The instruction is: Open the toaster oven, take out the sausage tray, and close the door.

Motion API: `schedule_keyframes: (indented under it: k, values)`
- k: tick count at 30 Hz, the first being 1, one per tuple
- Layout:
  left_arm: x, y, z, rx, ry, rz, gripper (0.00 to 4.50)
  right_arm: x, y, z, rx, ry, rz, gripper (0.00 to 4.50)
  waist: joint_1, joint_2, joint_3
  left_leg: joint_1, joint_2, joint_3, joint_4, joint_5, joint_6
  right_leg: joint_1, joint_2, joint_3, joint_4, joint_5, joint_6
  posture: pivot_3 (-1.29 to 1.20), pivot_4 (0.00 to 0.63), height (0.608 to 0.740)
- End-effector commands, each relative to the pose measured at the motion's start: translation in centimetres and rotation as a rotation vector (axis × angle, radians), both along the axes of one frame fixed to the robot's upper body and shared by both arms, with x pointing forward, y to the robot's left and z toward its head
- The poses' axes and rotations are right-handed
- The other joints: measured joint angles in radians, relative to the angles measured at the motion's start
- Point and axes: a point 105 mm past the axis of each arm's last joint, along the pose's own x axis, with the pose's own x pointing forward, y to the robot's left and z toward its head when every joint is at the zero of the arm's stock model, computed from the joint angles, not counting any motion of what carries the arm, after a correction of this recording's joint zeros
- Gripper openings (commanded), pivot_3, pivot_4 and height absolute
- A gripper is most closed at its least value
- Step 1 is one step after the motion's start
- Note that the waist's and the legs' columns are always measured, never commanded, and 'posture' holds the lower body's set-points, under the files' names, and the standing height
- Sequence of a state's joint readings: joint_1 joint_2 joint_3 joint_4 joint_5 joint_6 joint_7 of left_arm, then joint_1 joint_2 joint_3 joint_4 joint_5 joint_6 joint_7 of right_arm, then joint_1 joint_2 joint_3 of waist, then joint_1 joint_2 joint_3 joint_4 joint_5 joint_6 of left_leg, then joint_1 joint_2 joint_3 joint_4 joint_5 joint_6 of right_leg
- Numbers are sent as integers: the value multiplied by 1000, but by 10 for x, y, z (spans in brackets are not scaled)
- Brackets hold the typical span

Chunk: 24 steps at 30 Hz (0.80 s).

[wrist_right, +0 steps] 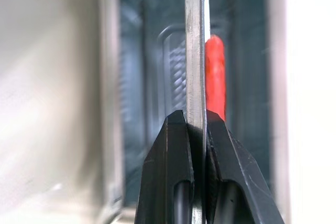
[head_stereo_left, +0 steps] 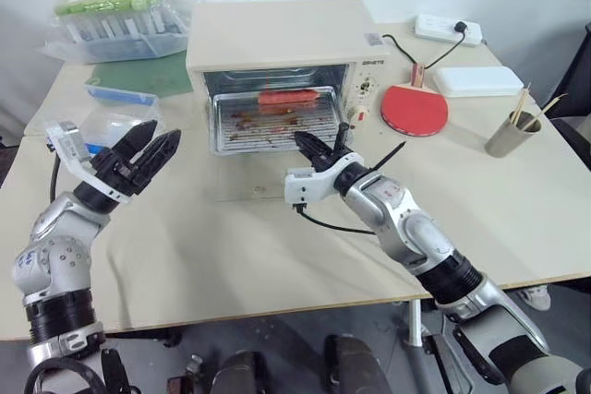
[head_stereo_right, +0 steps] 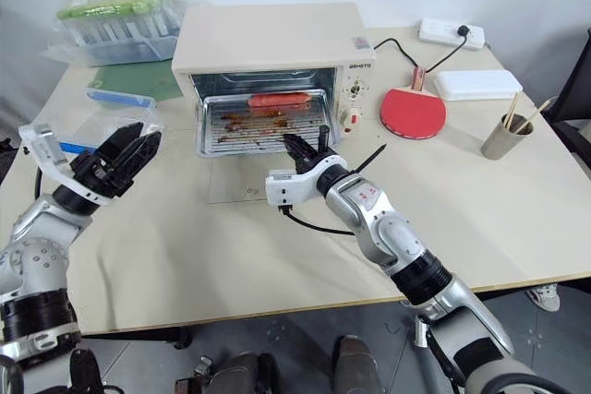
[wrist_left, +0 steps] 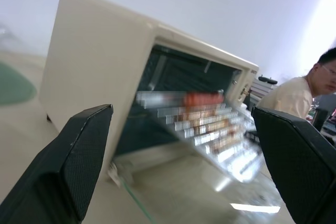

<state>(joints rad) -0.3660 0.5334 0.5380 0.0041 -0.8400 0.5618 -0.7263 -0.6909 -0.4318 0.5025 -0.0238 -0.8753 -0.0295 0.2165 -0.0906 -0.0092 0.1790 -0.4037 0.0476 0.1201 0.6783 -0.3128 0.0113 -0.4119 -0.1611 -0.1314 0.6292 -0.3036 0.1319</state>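
Right wrist view: right gripper (wrist_right: 195, 124) pinching sausage tray (wrist_right: 196, 51) rim.

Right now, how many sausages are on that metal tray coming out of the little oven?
1. A single red sausage lies at the back of the sausage tray, just inside the toaster oven. Others could be hidden deeper inside.
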Motion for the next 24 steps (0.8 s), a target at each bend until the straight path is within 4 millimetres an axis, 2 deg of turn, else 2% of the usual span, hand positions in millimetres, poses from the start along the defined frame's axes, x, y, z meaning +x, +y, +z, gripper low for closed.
schedule_keyframes:
  k: [1, 7, 16, 24]
  values:
    - [-12, -1, 12, -35, -19, 14, 4500, -19, 7, 15, 32, -86, 113, 37, 8, 0, 0, 0, 0, 0, 0, 0, 0, 0, 0, 0, 0, 0, 0, 0, 150, 740]
    - [-17, -8, 5, -108, 96, -6, 4500, -31, 3, 11, 17, -94, 191, 37, 29, -1, 0, 0, 0, 0, 4, 0, 0, 2, 0, 1, -1, 0, 0, 0, 150, 740]
    - [-37, -44, -10, -236, 325, -191, 4500, -29, -9, 2, -23, -71, 190, 37, 48, -1, -1, 1, 0, 0, 5, 0, 0, 3, -1, 3, -1, 0, 0, 0, 150, 740]
    - [-24, -61, -14, -332, 438, -296, 4500, -33, -10, -3, -37, -60, 222, 37, 62, -2, -1, 1, -1, 0, 5, 0, 0, 3, -1, 3, -1, 0, 0, 0, 150, 740]
